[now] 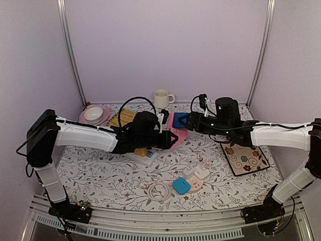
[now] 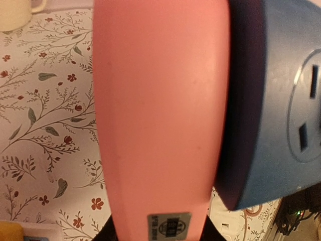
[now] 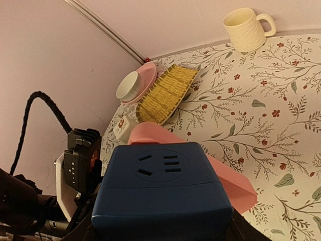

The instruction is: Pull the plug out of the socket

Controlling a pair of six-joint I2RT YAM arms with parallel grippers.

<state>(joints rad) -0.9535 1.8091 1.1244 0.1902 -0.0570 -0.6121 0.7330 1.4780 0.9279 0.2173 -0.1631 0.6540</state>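
A pink plug and a blue socket cube hang joined together above the middle of the table. My left gripper is shut on the pink plug, its dark fingers pressed against both sides. The blue socket sits against the plug's right side in the left wrist view. My right gripper is shut on the blue socket, whose slotted face points up. The pink plug sticks out in front and to the left of it.
A cream mug stands at the back. At the back left are a pink plate with a white bowl and a yellow brush. A floral mat lies right. White adapters, a small blue cube and a coiled cable lie near front.
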